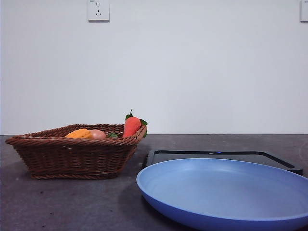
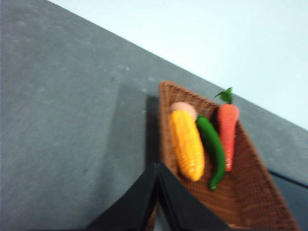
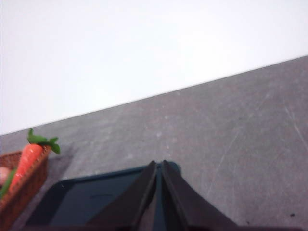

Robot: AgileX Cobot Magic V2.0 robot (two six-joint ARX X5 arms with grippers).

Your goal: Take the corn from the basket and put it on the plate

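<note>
Yellow corn (image 2: 186, 144) lies in basket (image 2: 250, 192) beside green pepper (image 2: 211, 147); plate (image 1: 226, 192) bare. Left tool (image 2: 157, 178) above basket, jaws together; right tool (image 3: 157, 175) facing dark tray, jaws likewise. Cob likely light, stiff, bumpy: grip mid-length.

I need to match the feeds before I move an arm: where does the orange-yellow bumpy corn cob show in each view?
Front view: the orange-yellow corn cob just peeks over the rim of the dark-brown woven wicker basket, left of the pinkish egg-shaped item.
Left wrist view: the cob lies in the basket, beside the green pepper.
Right wrist view: not in it.
Shared landmark: the red-orange carrot.
</note>
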